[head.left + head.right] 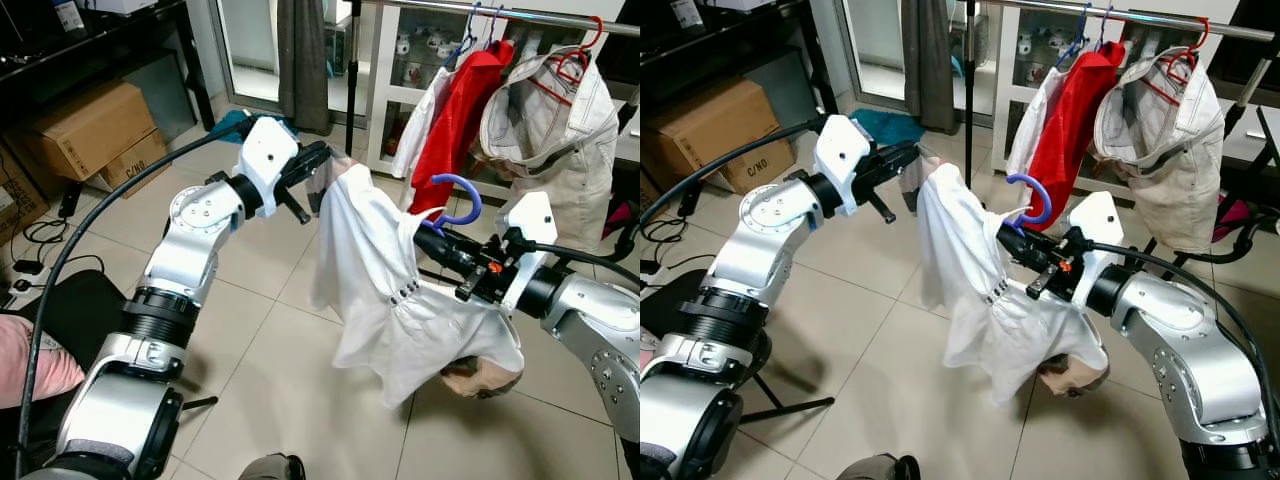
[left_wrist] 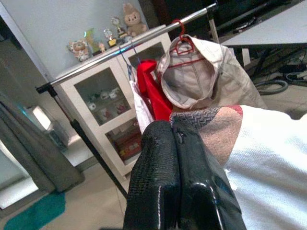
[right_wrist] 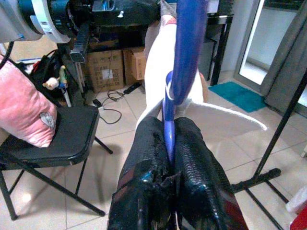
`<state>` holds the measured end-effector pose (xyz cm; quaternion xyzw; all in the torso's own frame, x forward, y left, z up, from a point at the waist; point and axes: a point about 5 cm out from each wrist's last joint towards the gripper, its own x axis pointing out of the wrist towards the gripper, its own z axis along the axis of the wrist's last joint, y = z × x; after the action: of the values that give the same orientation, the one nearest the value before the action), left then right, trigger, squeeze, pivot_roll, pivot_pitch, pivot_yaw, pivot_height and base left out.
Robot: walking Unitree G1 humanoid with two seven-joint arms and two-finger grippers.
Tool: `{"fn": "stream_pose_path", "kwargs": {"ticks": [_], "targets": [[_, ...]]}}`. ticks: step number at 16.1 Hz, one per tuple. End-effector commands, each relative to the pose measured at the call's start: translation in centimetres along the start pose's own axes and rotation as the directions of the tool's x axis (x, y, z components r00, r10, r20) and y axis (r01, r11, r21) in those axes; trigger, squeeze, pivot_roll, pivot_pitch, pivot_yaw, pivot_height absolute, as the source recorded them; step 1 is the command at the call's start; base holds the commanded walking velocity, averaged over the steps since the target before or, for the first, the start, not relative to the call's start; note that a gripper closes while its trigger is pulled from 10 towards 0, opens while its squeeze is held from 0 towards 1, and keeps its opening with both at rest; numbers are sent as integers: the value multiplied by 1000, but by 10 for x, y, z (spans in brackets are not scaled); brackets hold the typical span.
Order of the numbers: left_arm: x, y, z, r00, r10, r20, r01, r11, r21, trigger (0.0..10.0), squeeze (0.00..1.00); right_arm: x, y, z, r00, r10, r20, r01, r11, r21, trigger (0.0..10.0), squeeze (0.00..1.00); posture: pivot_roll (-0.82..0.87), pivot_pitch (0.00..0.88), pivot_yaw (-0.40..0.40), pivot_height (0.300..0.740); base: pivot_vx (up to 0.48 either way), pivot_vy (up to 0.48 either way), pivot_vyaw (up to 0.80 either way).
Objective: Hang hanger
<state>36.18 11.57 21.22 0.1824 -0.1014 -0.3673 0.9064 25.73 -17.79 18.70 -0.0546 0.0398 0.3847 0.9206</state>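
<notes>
White shirt on a blue hanger, held up between both claws short of the rail.

The right claw (image 3: 169,143) is pinched on the blue hanger (image 1: 458,190) at the neck below its hook. The white shirt (image 1: 375,270) drapes from it above the tiled floor (image 1: 270,350). The left claw (image 2: 176,143), fingers pressed together, grips the end of the shirt's sleeve. Beyond, the clothes rail (image 1: 500,12) carries a red garment (image 1: 462,110) and a beige jacket (image 1: 555,120).

Both eye views look forward and down from the head, sharing the clothes rail (image 1: 500,12) at one o'clock. The left wrist view looks close along its fingers (image 2: 182,187) toward that rail; the right wrist view faces back toward a folding chair (image 3: 57,143).
</notes>
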Motion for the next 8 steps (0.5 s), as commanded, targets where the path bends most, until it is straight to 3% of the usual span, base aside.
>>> {"fn": "stream_pose_path", "kwargs": {"ticks": [1, 5, 8], "targets": [[-2, 8, 9, 1000, 10, 16, -10, 1000, 21, 0, 0, -1, 3, 5, 1000, 17, 13, -17, 1000, -24, 10000, 0, -82, 0, 74, 740, 0, 0, 0], [-12, 21, 11, 999, 30, -43, -27, 997, 70, 0, 0, -1, 3, 4, 1000, 20, 9, -19, 1000, -24, 10000, 0, -82, 0, 74, 740, 0, 0, 0], [-23, 38, 4, 988, 107, -113, -91, 987, 133, 0, 0, -1, 3, 4, 1000, 21, 8, -21, 1000, -23, 10000, 0, -81, 0, 72, 740, 0, 0, 0]]}}
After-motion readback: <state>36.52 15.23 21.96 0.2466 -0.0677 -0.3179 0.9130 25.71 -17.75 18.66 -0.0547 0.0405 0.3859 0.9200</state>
